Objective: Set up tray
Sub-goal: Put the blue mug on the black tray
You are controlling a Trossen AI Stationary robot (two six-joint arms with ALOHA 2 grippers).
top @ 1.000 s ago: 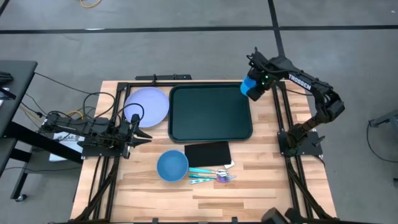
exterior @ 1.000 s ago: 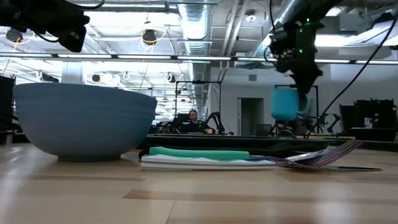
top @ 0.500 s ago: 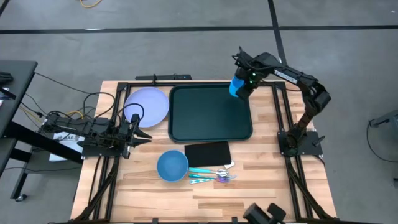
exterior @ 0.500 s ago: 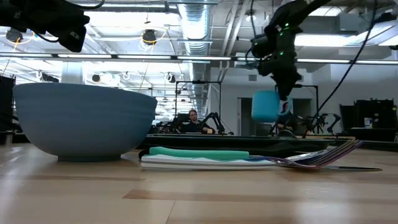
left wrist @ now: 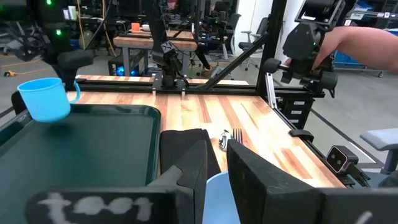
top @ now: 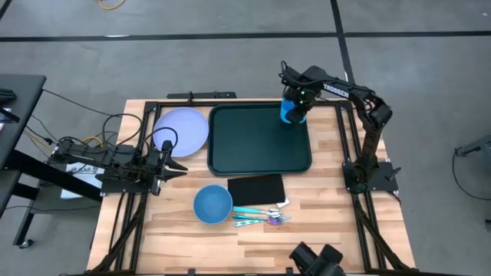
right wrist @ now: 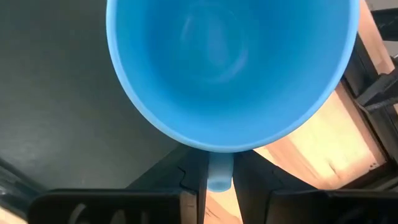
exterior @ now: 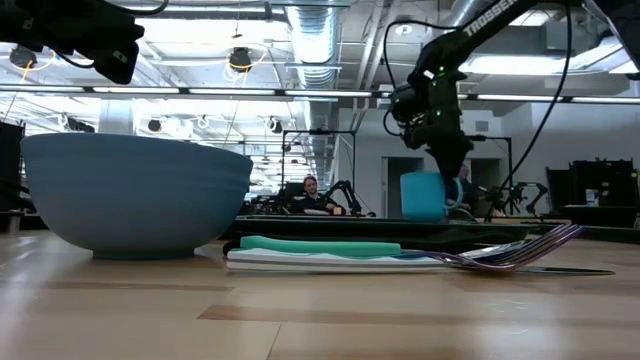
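Since a second ago your right gripper (top: 295, 107) has carried the blue cup (top: 290, 112) leftward and down over the far right corner of the tray (top: 257, 146), fingers pinching its handle so it hangs upright, while the left gripper (top: 170, 157) waits beside the lavender plate (top: 184, 126), fingers nearly closed.

Dark green tray (top: 257, 142), flat, mid-table.
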